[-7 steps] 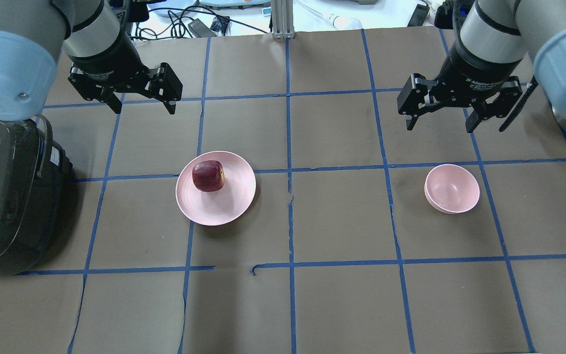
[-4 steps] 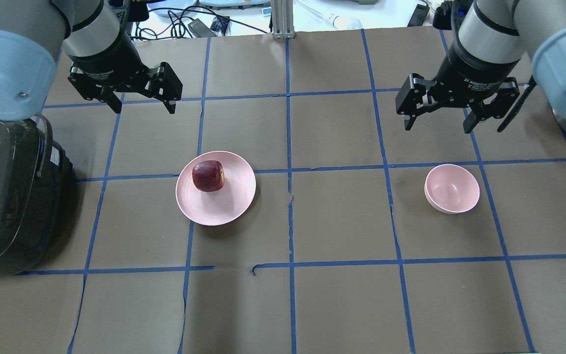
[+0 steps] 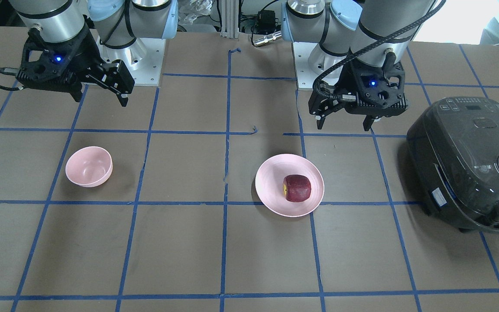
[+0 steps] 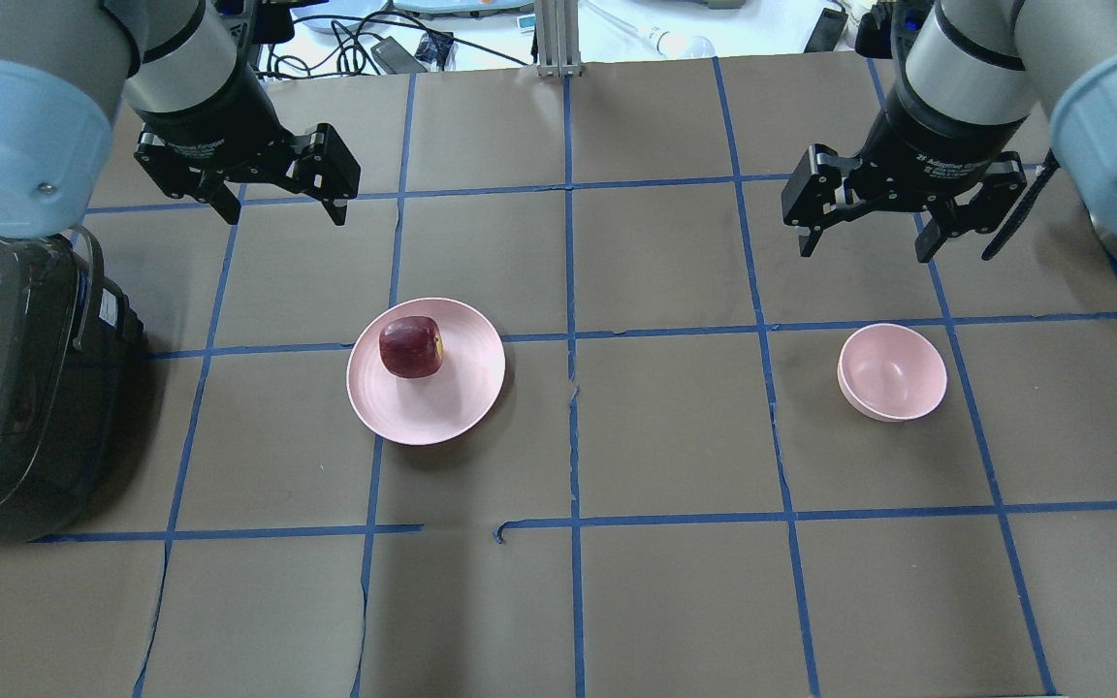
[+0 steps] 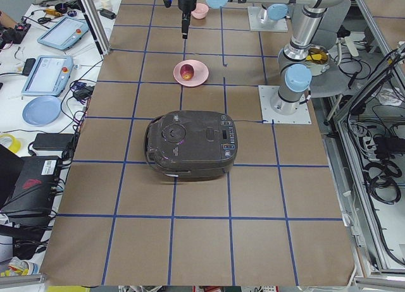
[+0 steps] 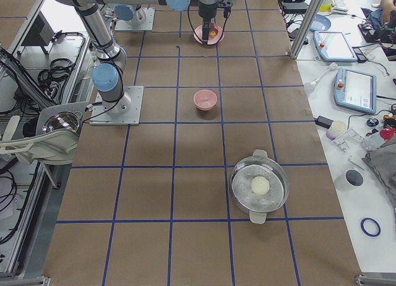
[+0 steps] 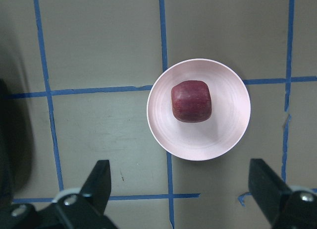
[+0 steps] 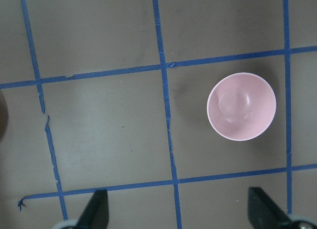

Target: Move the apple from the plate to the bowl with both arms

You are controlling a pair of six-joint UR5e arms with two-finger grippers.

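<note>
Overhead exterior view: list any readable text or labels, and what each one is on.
"2F Adaptive Gripper": white print on the body of the right gripper; the last letters are faint.
"Adaptive Gripper": the same print on the left gripper, only partly readable.
Electric cooker: the button label and side sticker are too small to read.
Apple, plate, bowl: no text.

We're looking at a brown table [image 4: 675, 436] gridded with blue tape [image 4: 573, 242]. Resting on it around the middle are a plate [image 4: 426, 412] on the left-end side and a bowl [image 4: 892, 372] on the right-end side. Further toward the left end stands a dark cooker [image 4: 6, 388], and further toward the right end a lidded steel pot [image 6: 259, 186].
</note>
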